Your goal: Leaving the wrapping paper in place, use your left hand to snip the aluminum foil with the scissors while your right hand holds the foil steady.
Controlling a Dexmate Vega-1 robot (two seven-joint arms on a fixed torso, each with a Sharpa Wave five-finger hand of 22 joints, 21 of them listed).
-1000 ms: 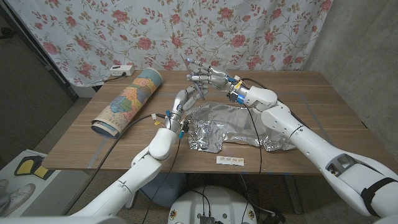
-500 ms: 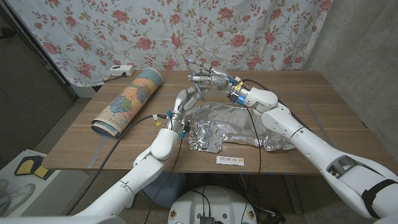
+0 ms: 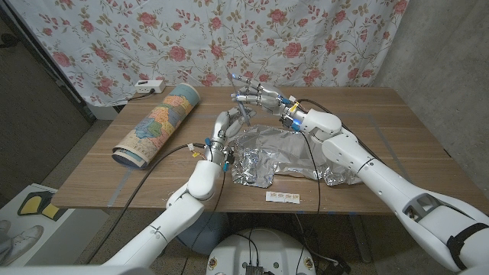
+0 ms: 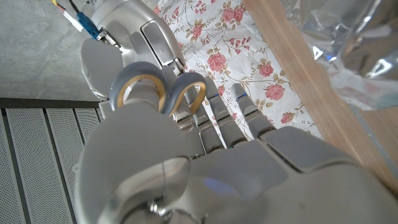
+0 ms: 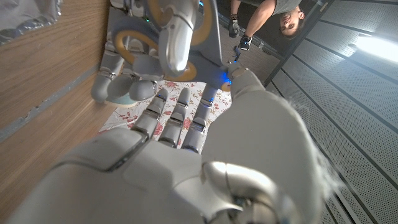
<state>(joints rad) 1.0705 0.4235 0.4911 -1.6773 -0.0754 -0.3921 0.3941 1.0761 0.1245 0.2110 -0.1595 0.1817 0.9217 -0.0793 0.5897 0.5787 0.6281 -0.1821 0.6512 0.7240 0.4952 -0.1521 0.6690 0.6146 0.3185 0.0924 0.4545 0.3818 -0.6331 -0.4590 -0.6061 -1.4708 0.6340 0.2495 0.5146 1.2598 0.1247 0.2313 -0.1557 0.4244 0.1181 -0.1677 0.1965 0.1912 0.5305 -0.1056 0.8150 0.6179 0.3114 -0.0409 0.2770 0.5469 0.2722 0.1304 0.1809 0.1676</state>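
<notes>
My left hand (image 3: 224, 127) is raised just left of the crumpled aluminum foil (image 3: 286, 155) and holds the scissors (image 3: 241, 114), blades pointing up. The scissors' grey and yellow handle loops (image 4: 159, 93) sit in that hand's fingers. My right hand (image 3: 257, 95) hovers above the table behind the foil, fingers spread, close to the blades. It holds the scissors too and is off the foil. From the right wrist, the left hand (image 5: 134, 59) with the handle loops (image 5: 129, 43) faces my right hand (image 5: 186, 155). The map-printed wrapping paper roll (image 3: 157, 122) lies at the left.
A white power strip (image 3: 147, 86) sits at the table's back left edge. A small white strip (image 3: 283, 197) lies near the front edge before the foil. A floral curtain hangs behind the table. A person (image 5: 277, 15) appears in the right wrist view.
The right hand's fingers have shifted slightly on the scissors. The left hand, foil and wrapping paper stay where they were.
</notes>
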